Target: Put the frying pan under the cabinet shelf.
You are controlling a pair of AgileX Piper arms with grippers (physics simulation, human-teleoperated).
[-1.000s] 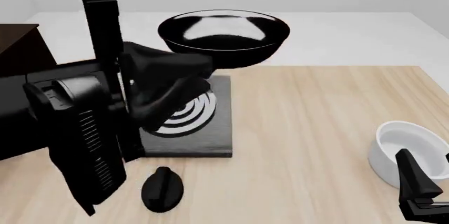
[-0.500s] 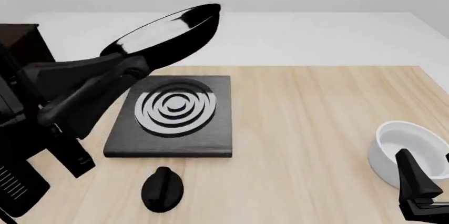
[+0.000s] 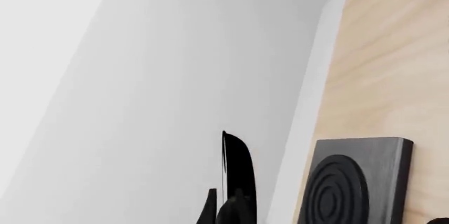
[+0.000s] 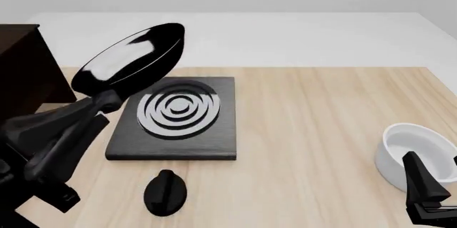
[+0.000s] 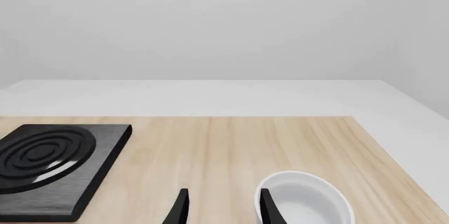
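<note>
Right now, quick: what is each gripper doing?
Left gripper: shut on the frying pan, holding it tilted in the air.
Right gripper: open, holding nothing, beside the white bowl.

One frying pan (image 4: 132,59) counted. One cabinet shelf (image 4: 21,62), partly cut off at frame edge. One stove plate (image 4: 179,118), black, silver rings. One oval knob (image 4: 166,191), black. One white bowl (image 4: 414,153). One wooden table (image 4: 321,131). Two grippers seen: left gripper (image 4: 107,99), right gripper (image 5: 221,208).
</note>
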